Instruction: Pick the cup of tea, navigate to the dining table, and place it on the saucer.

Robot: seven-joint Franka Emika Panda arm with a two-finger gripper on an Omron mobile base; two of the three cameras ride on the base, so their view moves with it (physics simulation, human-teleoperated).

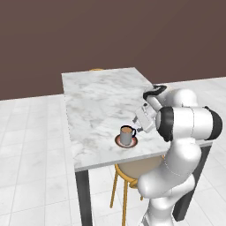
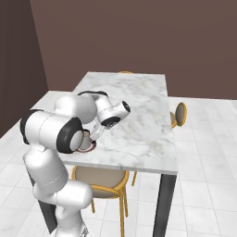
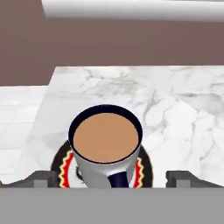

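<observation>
The cup of tea (image 3: 106, 146) is sitting upright on the saucer (image 1: 126, 141), the gripper (image 3: 107, 178) is standing spread beside it, so it is needing a straight, unhurried retreat

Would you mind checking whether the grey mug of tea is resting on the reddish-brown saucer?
Touching: in the left base view the grey mug stands upright directly on the saucer.

The white arm (image 2: 69, 125) leans over the dining table (image 2: 139, 115), above a tan stool (image 2: 99, 178).
</observation>
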